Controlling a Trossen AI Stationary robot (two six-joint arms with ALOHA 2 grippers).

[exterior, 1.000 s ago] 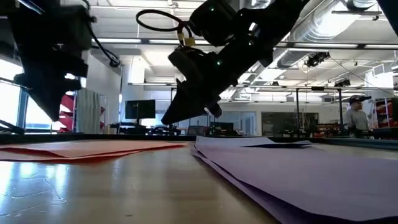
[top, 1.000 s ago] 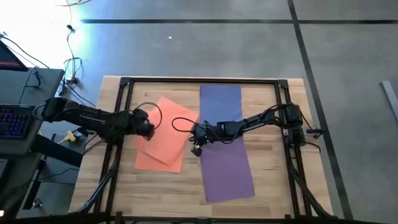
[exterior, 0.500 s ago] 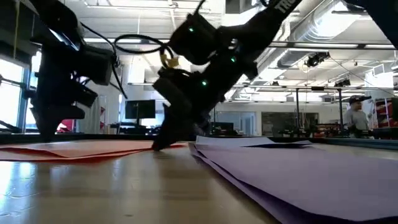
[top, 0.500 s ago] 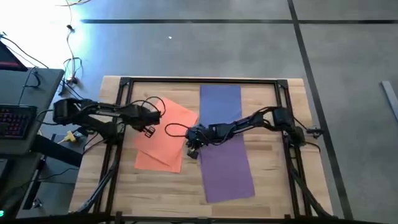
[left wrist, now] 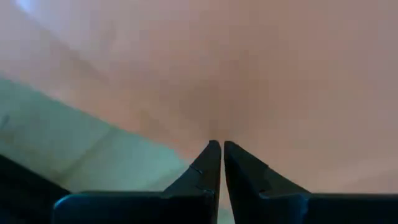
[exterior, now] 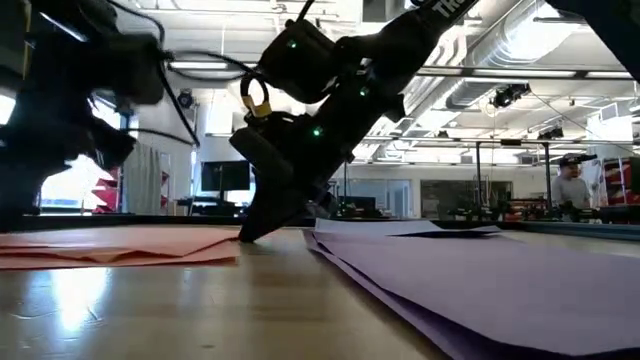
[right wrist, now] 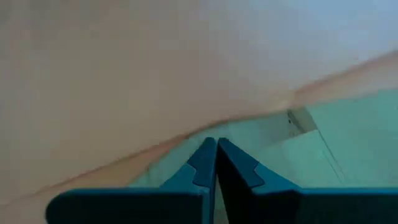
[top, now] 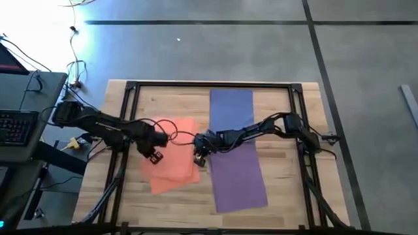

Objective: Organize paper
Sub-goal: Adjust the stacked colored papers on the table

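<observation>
Orange paper [top: 175,171] lies flat in a loose stack at the table's left middle. Purple paper [top: 239,177] lies to its right, one sheet overlapping another sheet [top: 231,104] farther back; in the low view the purple edges [exterior: 480,270] lie slightly lifted. My left gripper [top: 155,157] is shut, over the orange stack's left part. My right gripper [top: 198,159] is shut, tip down at the orange stack's right edge, between the orange and purple paper. My left gripper points down with its shut fingertips [left wrist: 213,155] against the top orange sheet [left wrist: 249,68], close to its edge. The sheet lies flat on the stack. My right gripper has its shut fingertips [exterior: 247,232] on the table at the orange stack's right edge [right wrist: 186,134]. It slants down from the table's right side.
A black metal frame [top: 130,88] runs around the wooden table top [top: 170,98]. A desk with a keyboard [top: 16,127] stands off the table's left side. Bare wood shows at the far left and near edge. A person [exterior: 572,185] stands far off in the room.
My left gripper has moved toward the table's near edge, and the top orange sheet has turned and slid with it, from askew to nearly square with the sheet below. My right gripper has gone down and slightly left until its tip reached the table at the orange edge.
</observation>
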